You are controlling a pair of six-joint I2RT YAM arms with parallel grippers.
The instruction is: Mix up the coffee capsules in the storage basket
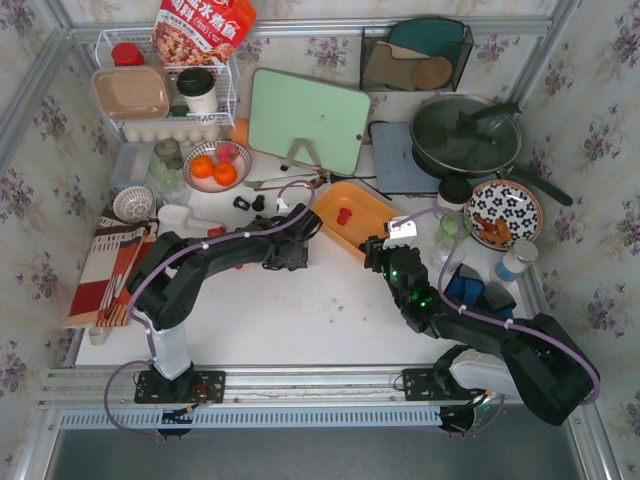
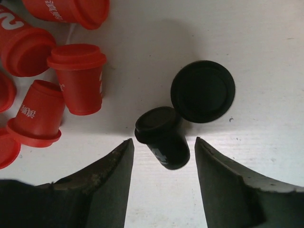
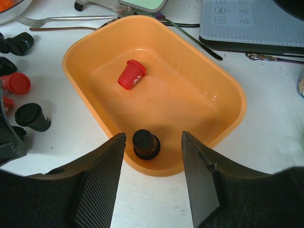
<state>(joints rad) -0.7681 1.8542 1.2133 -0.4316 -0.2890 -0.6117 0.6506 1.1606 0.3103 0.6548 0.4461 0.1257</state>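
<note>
The orange storage basket (image 1: 368, 208) lies mid-table; in the right wrist view (image 3: 199, 95) it holds one red capsule (image 3: 131, 74) on its side and one black capsule (image 3: 146, 144) upright in the near corner. My right gripper (image 3: 153, 137) is open and empty, its jaws either side of that corner, above the rim. My left gripper (image 2: 164, 142) is open and empty over the table left of the basket, with a lying black capsule (image 2: 161, 137) just ahead of its tips. An upright black capsule (image 2: 203, 91) touches it. Several red capsules (image 2: 78, 78) lie to the left.
More loose capsules (image 3: 32, 117) lie on the table left of the basket. A fork (image 3: 61, 19) lies behind it. A green cutting board (image 1: 305, 120), a pan (image 1: 465, 135), a bowl of oranges (image 1: 215, 165) and a patterned plate (image 1: 503, 212) stand around.
</note>
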